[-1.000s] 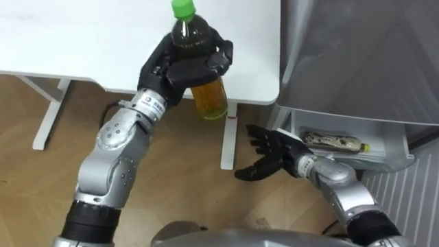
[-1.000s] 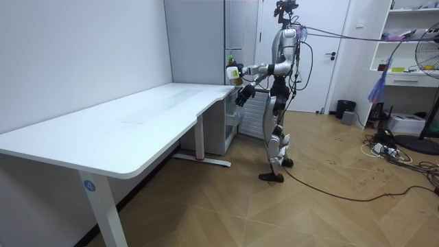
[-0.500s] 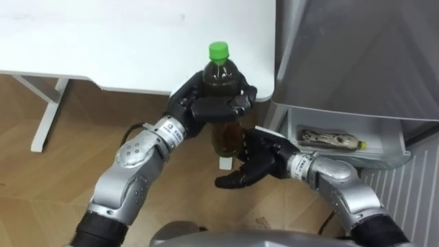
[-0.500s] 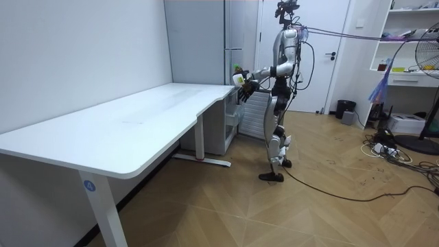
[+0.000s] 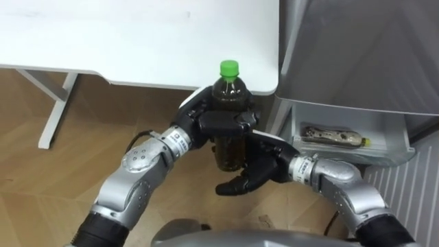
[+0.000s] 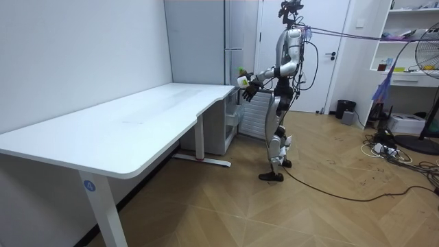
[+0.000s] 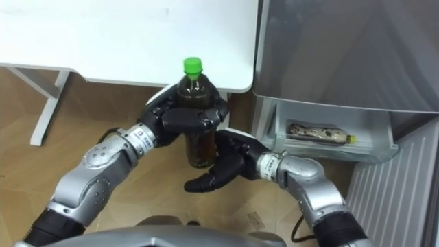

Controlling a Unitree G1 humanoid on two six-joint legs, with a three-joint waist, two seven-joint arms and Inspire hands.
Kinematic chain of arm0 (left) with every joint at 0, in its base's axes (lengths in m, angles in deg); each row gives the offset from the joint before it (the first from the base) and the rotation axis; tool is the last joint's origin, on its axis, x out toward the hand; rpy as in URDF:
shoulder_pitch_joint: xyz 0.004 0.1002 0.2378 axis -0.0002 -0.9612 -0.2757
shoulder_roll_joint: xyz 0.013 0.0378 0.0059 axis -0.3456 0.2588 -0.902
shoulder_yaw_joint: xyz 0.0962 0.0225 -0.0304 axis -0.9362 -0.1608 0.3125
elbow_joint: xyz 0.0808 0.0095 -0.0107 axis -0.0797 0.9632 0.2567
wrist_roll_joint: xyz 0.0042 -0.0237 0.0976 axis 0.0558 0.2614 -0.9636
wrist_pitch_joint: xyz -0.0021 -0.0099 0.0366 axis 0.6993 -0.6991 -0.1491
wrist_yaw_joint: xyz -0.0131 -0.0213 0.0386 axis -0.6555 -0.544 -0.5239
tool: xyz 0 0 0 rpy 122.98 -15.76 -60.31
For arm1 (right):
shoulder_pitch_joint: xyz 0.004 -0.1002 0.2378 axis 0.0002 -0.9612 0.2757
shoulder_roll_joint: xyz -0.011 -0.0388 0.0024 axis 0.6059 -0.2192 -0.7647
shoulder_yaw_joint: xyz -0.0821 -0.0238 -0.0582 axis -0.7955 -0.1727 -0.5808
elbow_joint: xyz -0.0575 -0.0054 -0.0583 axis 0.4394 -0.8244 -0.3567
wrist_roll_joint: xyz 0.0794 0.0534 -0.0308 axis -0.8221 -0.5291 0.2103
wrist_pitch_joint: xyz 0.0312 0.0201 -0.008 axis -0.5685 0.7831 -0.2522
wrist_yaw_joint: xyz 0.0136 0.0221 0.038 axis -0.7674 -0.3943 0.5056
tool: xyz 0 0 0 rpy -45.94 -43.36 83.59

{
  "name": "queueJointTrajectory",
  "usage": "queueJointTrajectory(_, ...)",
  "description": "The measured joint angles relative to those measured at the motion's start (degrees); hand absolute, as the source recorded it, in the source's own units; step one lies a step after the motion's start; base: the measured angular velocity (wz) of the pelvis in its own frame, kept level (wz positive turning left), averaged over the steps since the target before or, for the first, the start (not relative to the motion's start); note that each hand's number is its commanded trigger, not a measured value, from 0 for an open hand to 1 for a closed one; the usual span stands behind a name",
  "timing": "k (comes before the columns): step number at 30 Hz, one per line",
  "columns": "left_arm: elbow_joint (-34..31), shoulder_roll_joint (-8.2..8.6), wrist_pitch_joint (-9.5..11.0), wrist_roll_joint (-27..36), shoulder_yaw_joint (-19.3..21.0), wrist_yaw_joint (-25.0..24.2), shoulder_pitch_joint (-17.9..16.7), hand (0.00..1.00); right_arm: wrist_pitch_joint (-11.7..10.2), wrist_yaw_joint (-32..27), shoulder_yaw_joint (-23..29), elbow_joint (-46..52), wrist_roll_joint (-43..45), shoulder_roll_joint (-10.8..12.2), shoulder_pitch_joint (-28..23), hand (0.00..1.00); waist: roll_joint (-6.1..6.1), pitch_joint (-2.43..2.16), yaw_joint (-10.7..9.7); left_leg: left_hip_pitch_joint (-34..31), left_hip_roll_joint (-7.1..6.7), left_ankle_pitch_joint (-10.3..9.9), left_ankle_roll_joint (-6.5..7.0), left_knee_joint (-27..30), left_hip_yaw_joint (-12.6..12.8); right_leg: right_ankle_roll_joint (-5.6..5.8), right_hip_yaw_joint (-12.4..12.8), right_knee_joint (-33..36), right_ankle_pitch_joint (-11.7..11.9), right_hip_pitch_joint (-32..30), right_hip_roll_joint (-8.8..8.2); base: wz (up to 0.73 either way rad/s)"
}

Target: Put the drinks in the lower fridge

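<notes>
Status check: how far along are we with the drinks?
Done: one drink lies in the open lower fridge drawer. In hand: the left hand grips a green-capped bottle upright, with the open right hand beside its base. Left: getting that bottle into the drawer.

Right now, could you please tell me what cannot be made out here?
- Eye views: the left hand covers the bottle's middle.
- Eye views: the bottle hides whether the right hand touches it.
- Eye views: the fridge body overhangs the drawer's back.
- Room view: bottle too small.
</notes>
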Motion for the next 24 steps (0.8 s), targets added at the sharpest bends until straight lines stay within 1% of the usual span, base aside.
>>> queueJointTrajectory(2, 0.0, -0.24, 0.3, -0.1, -0.9, -0.1, 0.0, 1.0, 0.0, -0.4, -1.0, 0.0, -2.2, -0.8, -0.5, 0.0, 0.0, -0.03, -0.1, -0.3, -0.07, 0.1, 0.07, 0.0, 0.1, 0.0, 0.1, 0.1, 0.0, -0.1, -0.07, 0.0)
queueJointTrajectory(6, 0.1, -0.43, 0.8, -0.1, -1.5, -0.1, 0.0, 1.0, 0.0, -1.3, -1.7, 0.0, -4.6, -1.1, -0.8, 0.0, -0.04, -0.08, -0.2, -0.8, -0.07, 0.1, 0.12, 0.0, 0.4, 0.0, 0.6, 0.1, 0.0, -0.9, -0.12, -0.05)
queueJointTrajectory(8, 0.7, -0.51, 1.8, -0.1, -2.2, -0.1, 0.0, 1.0, 0.0, -2.0, -2.0, 0.0, -6.4, -1.4, -0.8, 0.0, -0.07, -0.1, -0.2, -0.9, -0.08, 0.1, 0.13, 0.0, 0.7, 0.0, 1.3, 0.2, 0.0, -1.3, -0.15, -0.07)
queueJointTrajectory(11, 1.1, -0.57, 2.3, -0.1, -2.4, -0.1, 0.0, 1.0, 0.0, -2.4, -2.2, 0.0, -6.9, -1.5, -0.8, 0.0, -0.18, -0.16, -0.2, -0.9, -0.06, 0.1, 0.13, 0.0, 0.9, 0.0, 1.4, 0.1, 0.0, -1.3, -0.2, -0.05)
queueJointTrajectory(12, 1.3, -0.64, 2.8, -0.1, -2.8, -0.1, 0.0, 1.0, 0.0, -2.5, -2.4, 0.0, -7.8, -1.5, -0.8, 0.0, -0.23, -0.18, -0.2, -0.9, -0.07, 0.1, 0.13, 0.0, 1.0, 0.0, 1.4, 0.1, 0.0, -1.3, -0.23, 0.0)
queueJointTrajectory(13, 1.6, -0.67, 3.4, 0.0, -3.2, -0.1, 0.0, 1.0, 0.0, -2.7, -2.6, 0.0, -8.7, -1.5, -0.8, 0.64, -0.27, -0.21, -0.2, -0.9, -0.08, 0.1, 0.13, 0.0, 1.0, 0.0, 1.5, 0.1, 0.0, -1.3, -0.24, 0.0)
queueJointTrajectory(14, 1.7, -0.78, 3.7, 0.0, -3.6, -0.1, 0.0, 1.0, 0.0, -3.0, -2.9, 0.0, -9.1, -1.7, -0.8, 0.92, -0.38, -0.24, -0.2, -0.8, -0.08, 0.1, 0.14, 0.0, 1.0, 0.0, 1.5, 0.1, 0.0, -1.3, -0.25, 0.0)
queueJointTrajectory(15, 1.8, -0.85, 3.8, 0.0, -3.7, -0.1, 0.0, 1.0, 0.0, -3.1, -3.0, 0.0, -9.5, -1.8, -0.8, 1.0, -0.44, -0.24, -0.2, -0.8, -0.08, 0.1, 0.14, 0.0, 1.0, 0.0, 1.5, 0.1, 0.0, -1.3, -0.25, 0.0)
queueJointTrajectory(17, 1.9, -0.96, 4.1, 0.0, -3.9, -0.1, 0.0, 1.0, 0.0, -3.4, -3.4, 0.0, -10.3, -2.0, -0.8, 1.0, -0.57, -0.2, -0.1, -0.8, -0.08, 0.1, 0.14, 0.0, 1.0, 0.0, 1.4, 0.1, 0.0, -1.5, -0.24, 0.0)
queueJointTrajectory(24, 2.0, -1.29, 4.1, 0.6, -4.7, -0.4, 0.0, 1.0, 0.0, -4.4, -4.2, 0.0, -10.9, -2.1, -0.9, 1.0, -0.62, -0.19, -0.1, -1.0, -0.07, 0.1, 0.16, 0.0, 1.0, 0.0, 1.3, 0.2, 0.0, -1.7, -0.24, 0.0)
